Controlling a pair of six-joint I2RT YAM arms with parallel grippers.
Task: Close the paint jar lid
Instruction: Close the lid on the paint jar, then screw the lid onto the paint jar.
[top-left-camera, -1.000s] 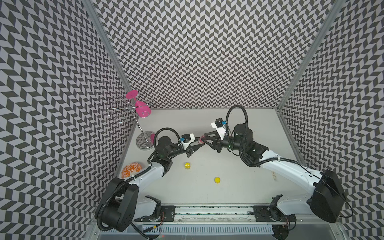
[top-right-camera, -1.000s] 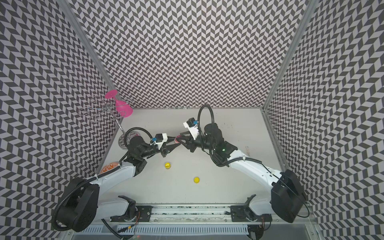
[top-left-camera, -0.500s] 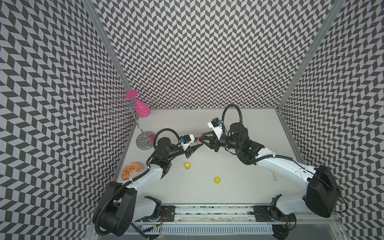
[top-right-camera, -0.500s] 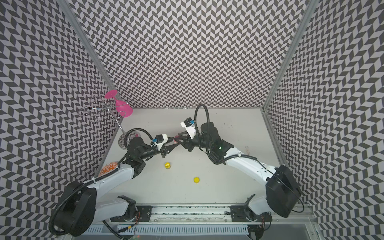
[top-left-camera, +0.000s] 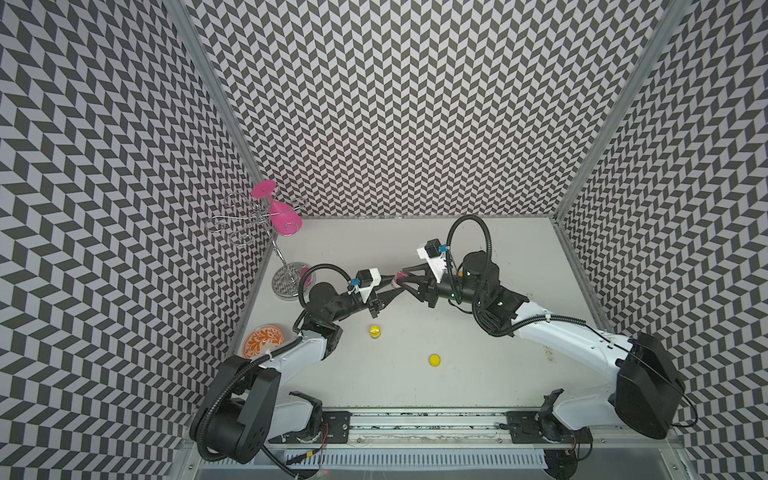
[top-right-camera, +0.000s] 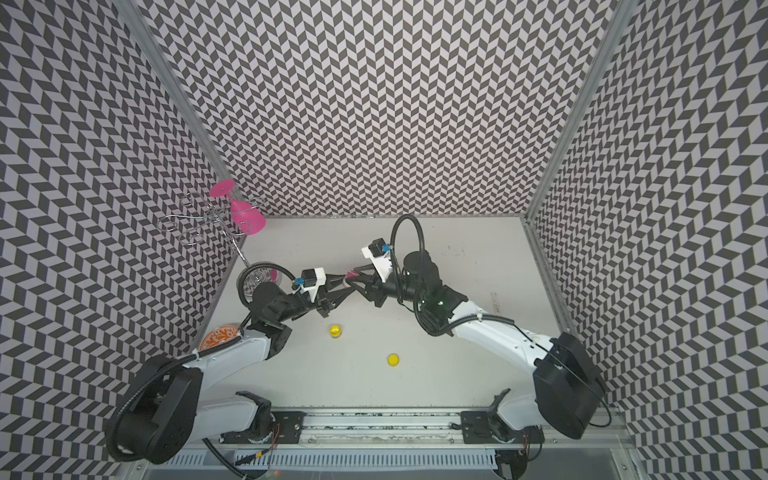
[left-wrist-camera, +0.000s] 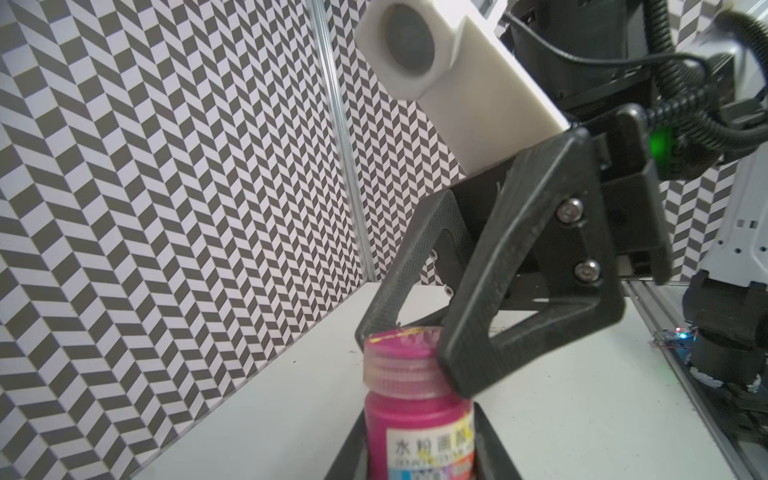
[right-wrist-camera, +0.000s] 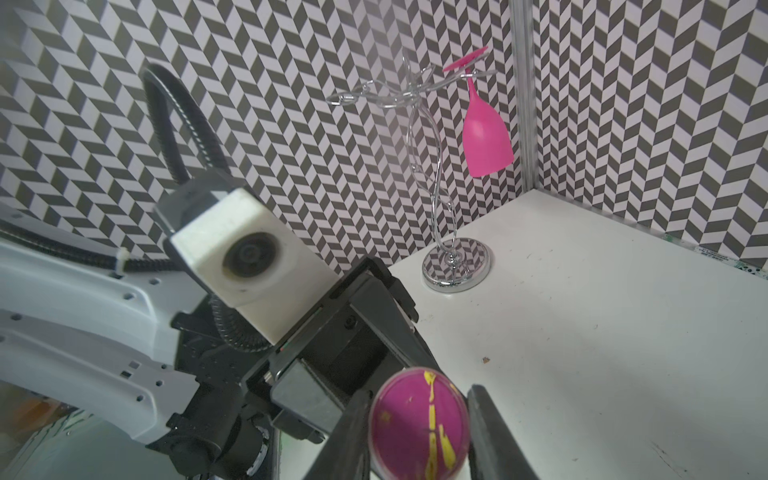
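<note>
L pincer (left-wrist-camera: 419, 451) is shut tight on the body of the magenta paint jar (left-wrist-camera: 415, 424) w/ printed label, held over the white table (top-left-camera: 457, 382), approx. centre. R pincer (right-wrist-camera: 419, 428) clasps its round magenta lid (left-wrist-camera: 397, 353), yellow-streaked, seated on the neck. The jar is full of magenta paint. A small yellow jar (top-left-camera: 375, 331) stands on the table, a yellow cap (top-left-camera: 434, 360) well apart.

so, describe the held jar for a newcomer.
Start at the middle of the white tabletop, where the left gripper and right gripper meet. Held between them is a small magenta plastic paint jar with a yellow-streaked lid. Its neighbour, the small yellow jar, stands free.
</note>
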